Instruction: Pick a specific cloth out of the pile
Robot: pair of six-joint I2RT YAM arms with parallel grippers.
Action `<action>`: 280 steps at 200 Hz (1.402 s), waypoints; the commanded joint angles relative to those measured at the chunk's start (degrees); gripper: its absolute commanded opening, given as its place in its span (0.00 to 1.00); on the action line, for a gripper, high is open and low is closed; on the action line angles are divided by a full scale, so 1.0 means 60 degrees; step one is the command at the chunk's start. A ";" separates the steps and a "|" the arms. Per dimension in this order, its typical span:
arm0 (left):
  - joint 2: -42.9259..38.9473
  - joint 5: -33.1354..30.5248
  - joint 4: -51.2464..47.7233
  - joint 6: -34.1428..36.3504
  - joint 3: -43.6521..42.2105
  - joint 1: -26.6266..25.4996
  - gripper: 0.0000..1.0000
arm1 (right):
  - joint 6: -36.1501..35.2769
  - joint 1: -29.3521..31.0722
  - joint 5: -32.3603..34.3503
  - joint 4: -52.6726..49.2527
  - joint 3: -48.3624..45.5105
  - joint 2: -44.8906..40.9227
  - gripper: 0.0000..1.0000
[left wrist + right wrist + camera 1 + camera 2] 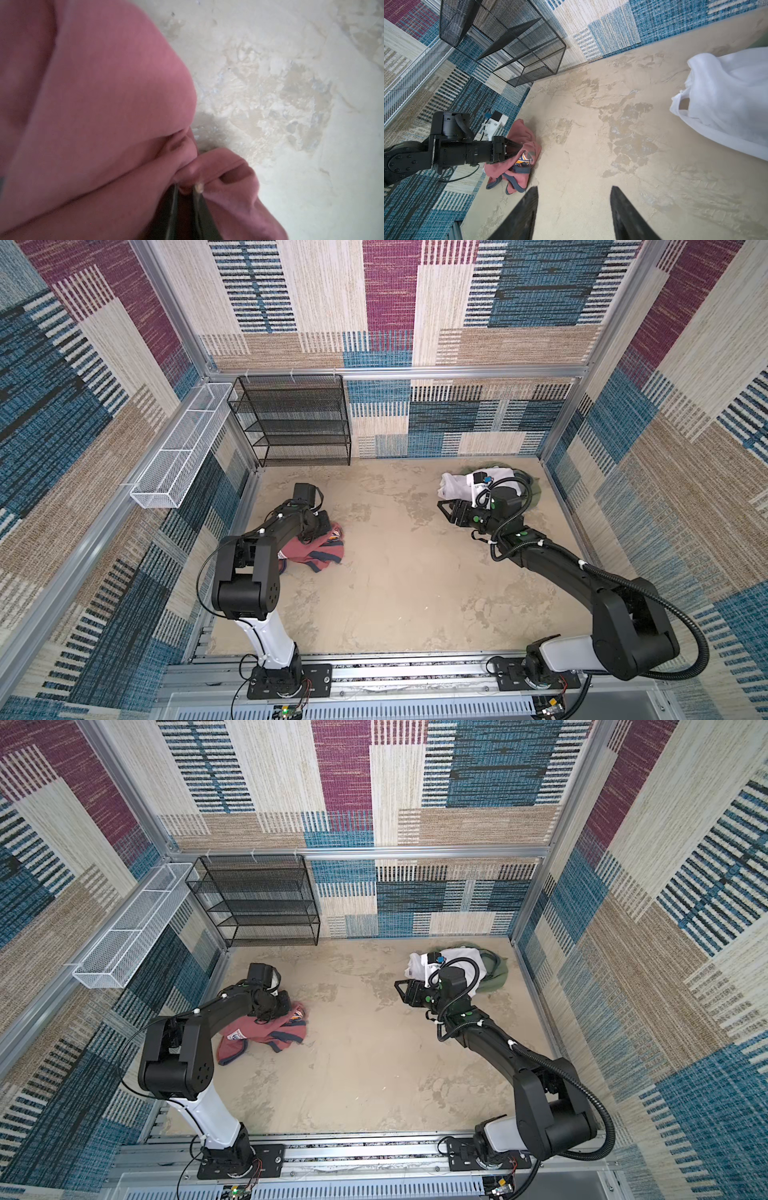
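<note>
The cloth [320, 551], a faded red T-shirt with navy trim, lies crumpled on the left of the floor in both top views [266, 1036], well apart from the pile. My left gripper [327, 526] is shut on a fold of it; in the left wrist view the fold is pinched between the dark fingertips [187, 187]. The right wrist view shows the cloth [525, 133] with its blue-and-orange graphic at that gripper's tip. The pile, a white garment [455, 485] on an olive one [494, 973], sits at the back right. My right gripper [444, 512] [574, 188] hangs open and empty just left of the pile.
A black mesh shelf [295, 423] stands against the back wall on the left. A white wire basket [178, 448] hangs on the left wall. Patterned walls close in the beige floor [407, 572] on three sides.
</note>
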 commanded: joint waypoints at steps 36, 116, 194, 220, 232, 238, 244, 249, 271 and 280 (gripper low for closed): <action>-0.0172 0.0188 0.0182 0.0165 0.0077 0.0830 0.18 | 0.0053 0.0037 -0.0052 0.0037 0.0450 0.0346 0.58; -0.2336 -0.0009 0.0749 0.0554 -0.0705 0.0224 0.19 | -0.0317 0.0046 0.0709 -0.0533 0.0685 0.0005 0.59; -0.4862 -0.0991 0.0025 -0.0273 -0.2661 -0.0845 0.23 | -0.0745 0.0051 0.1407 -0.0938 0.0527 -0.0871 0.60; -0.5285 -0.1018 0.0634 0.0036 -0.3407 -0.0861 0.54 | -0.1662 0.0039 0.2283 -0.0954 0.0237 -0.1304 0.63; -0.5462 -0.1115 0.0825 0.0112 -0.3494 -0.0862 0.71 | -0.2048 -0.0024 0.2740 -0.0829 0.0007 -0.1514 0.73; -0.5506 -0.1168 0.0929 0.0194 -0.3497 -0.0862 0.74 | -0.2216 -0.0060 0.2918 -0.0757 -0.0059 -0.1604 0.85; -0.5532 -0.1257 0.1033 0.0290 -0.3463 -0.0861 0.76 | -0.2359 -0.0114 0.3127 -0.0714 -0.0140 -0.1692 1.00; -0.5523 -0.1333 0.1076 0.0371 -0.3393 -0.0861 0.77 | -0.2460 -0.0154 0.3322 -0.0701 -0.0189 -0.1748 1.00; -0.5334 -0.1634 0.1498 0.1062 -0.3101 -0.0861 0.78 | -0.3012 -0.0318 0.4132 -0.0226 -0.0622 -0.2005 1.00; -0.5210 -0.1711 0.1976 0.1635 -0.3140 -0.0847 0.79 | -0.3183 -0.0386 0.4574 0.0232 -0.0978 -0.2152 1.00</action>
